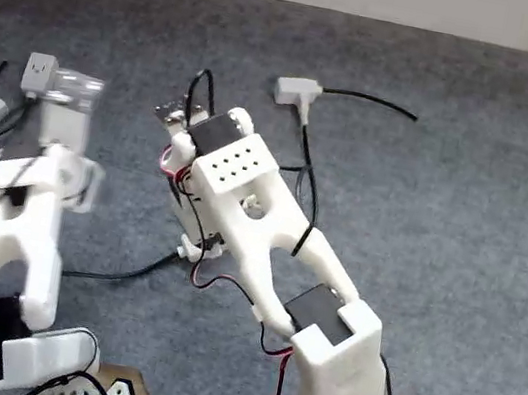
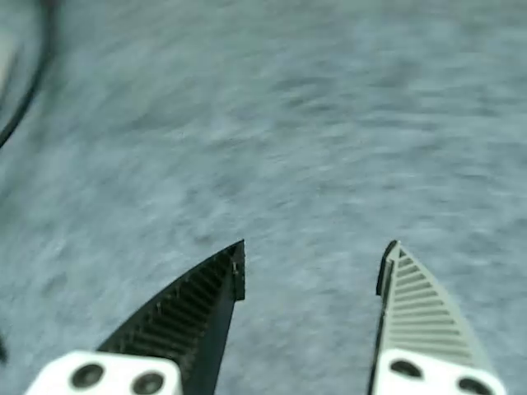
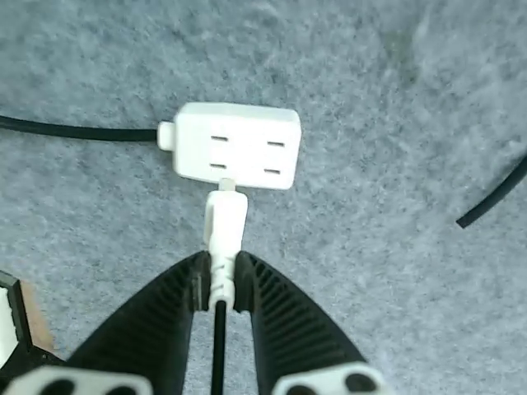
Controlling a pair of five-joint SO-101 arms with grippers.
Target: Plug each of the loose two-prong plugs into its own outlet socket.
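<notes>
**Plug at the outlet's edge**

The right tool (image 3: 222, 263) is pinching a white two-prong plug (image 3: 225, 218), whose nose is touching the white outlet socket (image 3: 235, 151) at the tool's twelve o'clock. The left tool (image 2: 317, 244) is hanging wide open above the grey carpet (image 2: 288, 123).

Soft, even light falls from above on the grey carpet (image 1: 460, 240), bright without glare; shadows are faint and diffuse. In the high view the left arm (image 1: 27, 188) is smeared, and the left wrist view's carpet streaks likewise, while the outlet block (image 3: 235, 152) and plug (image 3: 225, 226) look crisp.
</notes>
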